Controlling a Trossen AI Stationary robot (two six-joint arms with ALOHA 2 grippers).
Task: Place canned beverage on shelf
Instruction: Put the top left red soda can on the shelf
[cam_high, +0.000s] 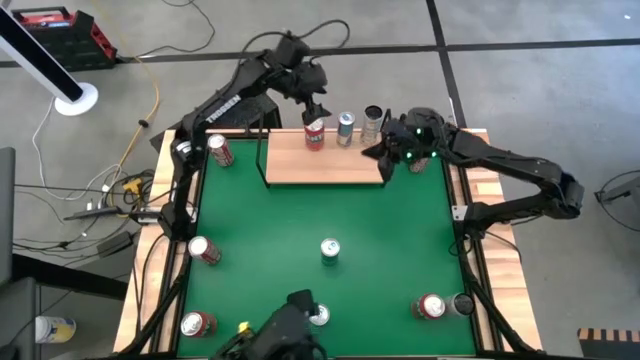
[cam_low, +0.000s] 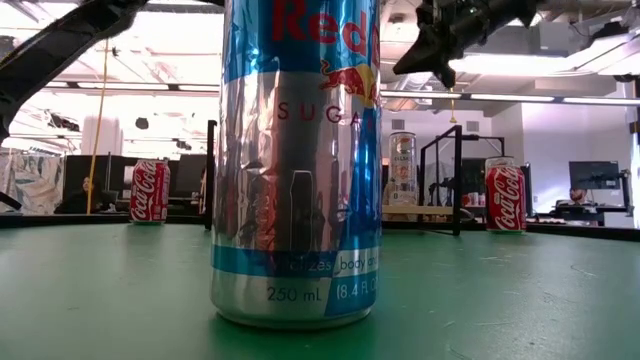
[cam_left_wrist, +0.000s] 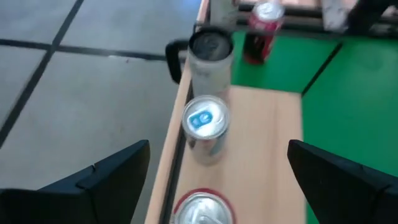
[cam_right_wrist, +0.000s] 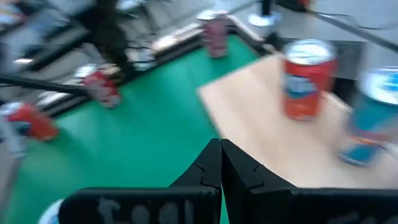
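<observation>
The shelf lies at the far side of the green table. Three cans stand in a row along its back edge: a red can, a blue-topped can and a pale silver can. The left gripper hangs right over the red can with its fingers spread wide, and it holds nothing. In the left wrist view the red can's top sits between the two open fingers, so it looks as if this can has just been set down and let go. The right gripper is moving by the right end of the shelf with its fingers pressed together, empty. More cans stand on the green table, such as one in the middle and one near the left edge. The next move is likely to lift the left arm straight up so it does not knock the red can over, then go to another can.
</observation>
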